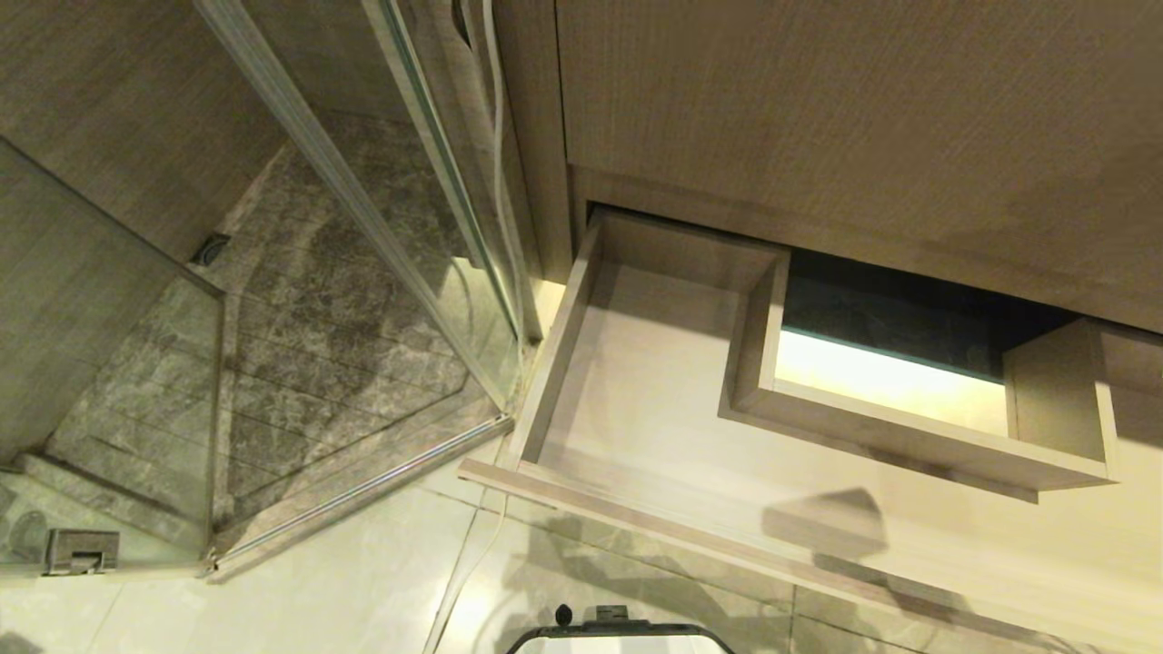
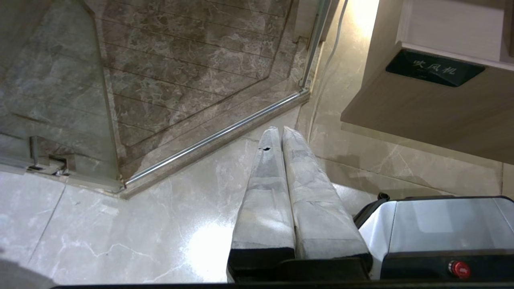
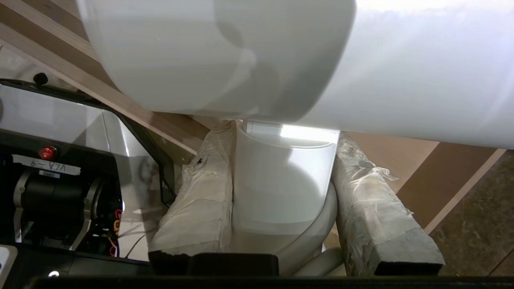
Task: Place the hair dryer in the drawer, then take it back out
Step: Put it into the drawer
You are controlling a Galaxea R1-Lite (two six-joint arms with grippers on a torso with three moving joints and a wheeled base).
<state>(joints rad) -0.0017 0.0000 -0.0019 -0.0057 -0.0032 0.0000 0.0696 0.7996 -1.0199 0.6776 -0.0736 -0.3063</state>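
The drawer (image 1: 636, 400) stands pulled out from under the wood cabinet (image 1: 863, 118), its U-shaped floor bare around the central cutout (image 1: 881, 372). Nothing lies inside it, so I judge the robot is either about to lower the hair dryer in or has just lifted it back out; the pictures cannot say which.

The hair dryer (image 3: 281, 188) is in the right gripper (image 3: 283, 140). The padded jaws are clamped on its white handle from both sides, and the barrel crosses wide above them. Gripping the handle leaves the barrel and cord free, which should make it easy to set the dryer down flat on the shallow drawer floor.

Only the right wrist view shows this grasp. From the head view neither arm appears, just a shadow falling across the drawer's front edge and the top of the robot's base (image 1: 618, 631) at the bottom of the picture.

The left gripper (image 2: 281, 130) hangs idle over the marble floor (image 2: 120, 224), jaws pressed together and empty, near the corner of the glass shower enclosure (image 2: 213, 136). Its view alone catches the drawer's flat front from above, with the small dark label (image 2: 433, 68) the head view cannot see.
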